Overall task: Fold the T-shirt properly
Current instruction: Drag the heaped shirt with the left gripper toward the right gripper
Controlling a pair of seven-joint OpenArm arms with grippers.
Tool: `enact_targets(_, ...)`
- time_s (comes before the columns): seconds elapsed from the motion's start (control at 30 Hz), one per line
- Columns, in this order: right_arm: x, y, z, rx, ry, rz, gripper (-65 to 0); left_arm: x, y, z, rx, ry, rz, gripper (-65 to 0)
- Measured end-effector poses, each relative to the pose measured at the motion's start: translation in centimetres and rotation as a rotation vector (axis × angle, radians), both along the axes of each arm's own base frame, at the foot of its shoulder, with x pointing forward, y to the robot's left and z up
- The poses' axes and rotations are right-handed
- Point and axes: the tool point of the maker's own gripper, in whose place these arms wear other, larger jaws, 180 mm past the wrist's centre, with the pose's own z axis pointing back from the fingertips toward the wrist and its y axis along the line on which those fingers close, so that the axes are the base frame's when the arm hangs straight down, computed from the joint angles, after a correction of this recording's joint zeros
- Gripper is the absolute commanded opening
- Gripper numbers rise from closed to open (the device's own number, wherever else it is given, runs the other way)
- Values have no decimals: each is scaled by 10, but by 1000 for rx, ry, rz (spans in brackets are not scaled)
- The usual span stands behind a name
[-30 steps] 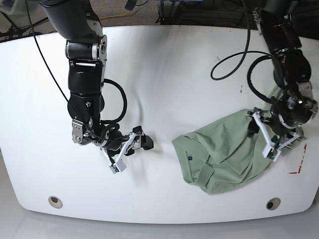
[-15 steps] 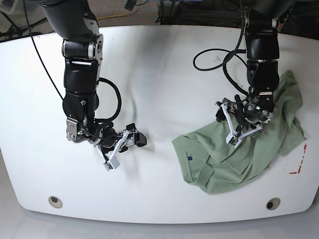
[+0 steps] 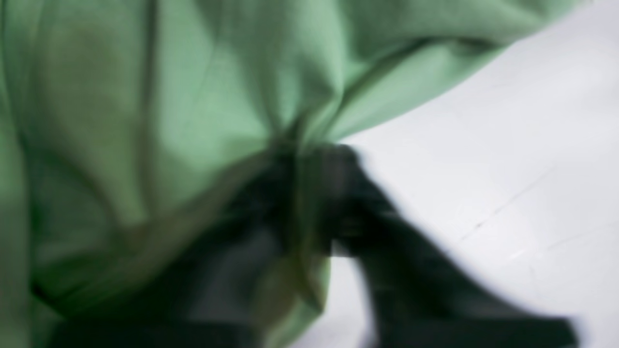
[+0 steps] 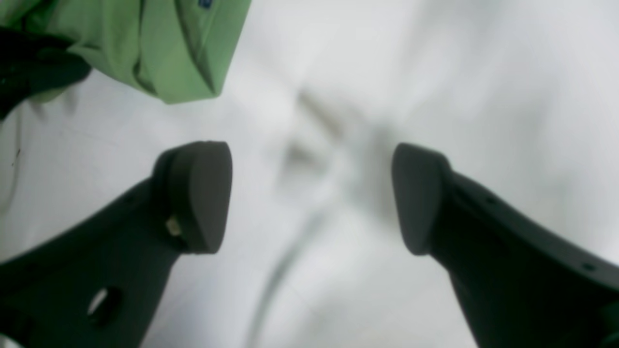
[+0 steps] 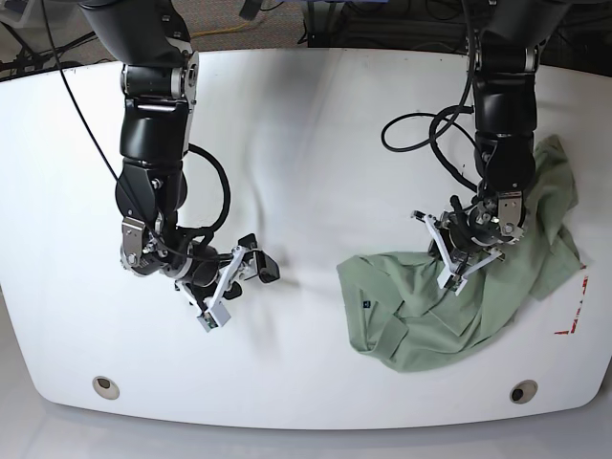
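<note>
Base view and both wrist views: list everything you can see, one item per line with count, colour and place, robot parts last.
T-shirt: one, pale sage green, crumpled at the table's right side in the base view.
Table: one, white, under everything.
Round fittings: two, metallic, near the table's front edge.
Red tape marks: a few, at the right edge.
Cables: black, looping by both arms.
Left gripper: one, black, shut on the T-shirt.
Right gripper: one, dark grey, open over bare table.

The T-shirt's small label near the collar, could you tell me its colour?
Dark blue, clearest in the right wrist view: label on the T-shirt.
</note>
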Motion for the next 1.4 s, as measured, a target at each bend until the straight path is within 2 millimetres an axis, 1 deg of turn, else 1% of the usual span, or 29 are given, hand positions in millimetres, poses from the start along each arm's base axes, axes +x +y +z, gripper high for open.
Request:
enact_targets(0.07, 1, 0, 2, 2, -7, 0, -168, -1, -6, 0, -8, -3, -3, -650)
enact_targets(0.13, 0, -1, 1, -2, -4, -2, -168, -10, -11, -1, 8, 8, -18, -650)
enact_targets(0.17, -1, -5, 0, -10, -1, -4, -168, -18, -15, -3, 15, 13, -30, -650)
enact_targets(0.23, -1, -9, -1, -17, 1, -8, -168, -27, -30, 0, 12, -2, -54, -649)
enact_targets(0.27, -1, -13, -3, -29, 5, -12, -168, -28, -41, 8, 14, -30, -76, -649)
enact_targets(0.33, -3, -18, -4, -43, 16, -12, -168, -42, -72, 12, 13, -35, -160, -649)
enact_targets(0.37, -4, -21, -6, -53, 27, -7, -168, -49, -85, 13, 26, -21, -204, -649)
enact_targets(0.4, -5, -23, -6, -60, 32, -7, -168, -55, -94, 12, 32, -11, -232, -649)
enact_targets(0.47, -9, -30, -9, -64, 57, -11, -168, -75, -120, 10, 24, 6, -301, -649)
enact_targets(0.53, -10, -36, -1, 2, 60, -26, -168, -91, -138, 11, 17, 2, -353, -649)
enact_targets(0.63, -6, -60, 11, 52, 47, -79, -168, -118, -163, 13, 2, 0, -436, -649)
enact_targets(0.73, -8, -71, 17, 69, 50, -82, -165, -135, -174, 15, 6, 8, -484, -647)
enact_targets(0.8, -9, -76, 16, 57, 55, -85, -165, -146, -181, 15, -3, 11, -509, -647)
enact_targets(0.9, -10, -75, 15, 53, 62, -79, -163, -168, -185, 14, 3, 19, -597, -646)
enact_targets(0.97, -11, -76, 11, 61, 77, -84, -163, -180, -187, 14, 8, 22, -660, -646)
enact_targets(1.03, -13, -76, 1, 81, 109, -96, -163, -190, -190, 14, 8, 28, -708, -646)
enact_targets(1.17, -21, -78, -24, 112, 174, -126, -163, -199, -186, 13, 34, 52, -744, -644)
enact_targets(1.23, -24, -78, -31, 124, 195, -138, -163, -197, -179, 13, 58, 57, -734, -643)
enact_targets(1.27, -24, -77, -34, 133, 203, -143, -163, -194, -175, 14, 70, 54, -724, -632)
enact_targets(1.3, -25, -75, -36, 144, 210, -145, -163, -192, -170, 15, 84, 53, -716, -613)
enact_targets(1.4, -28, -67, -45, 168, 238, -146, -165, -189, -164, 15, 112, 62, -707, -507)
